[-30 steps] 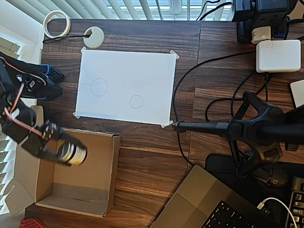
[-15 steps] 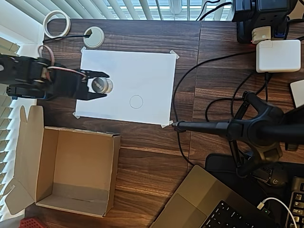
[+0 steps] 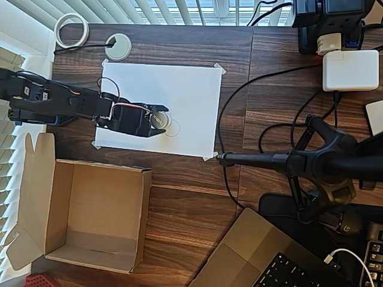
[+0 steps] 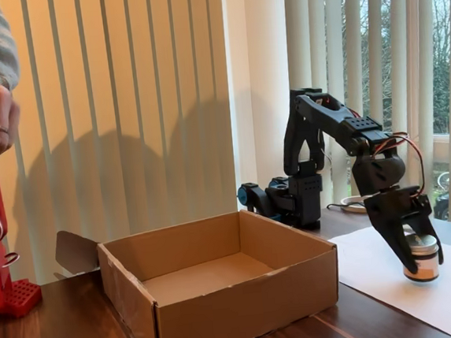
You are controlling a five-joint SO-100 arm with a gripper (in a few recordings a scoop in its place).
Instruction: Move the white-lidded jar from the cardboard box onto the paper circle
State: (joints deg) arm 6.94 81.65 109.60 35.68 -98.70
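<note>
Jar: white-lidded jar (image 3: pixel 160 119), short, shiny-sided, standing upright on the white sheet, overlapping the circle's left edge.
Circle: paper circle (image 3: pixel 174 128), thin outline, partly showing.
Box: cardboard box (image 4: pixel 220 284), brown, sitting open.

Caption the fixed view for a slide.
Tool holding a small jar over white paper, beside an open cardboard box.
</note>
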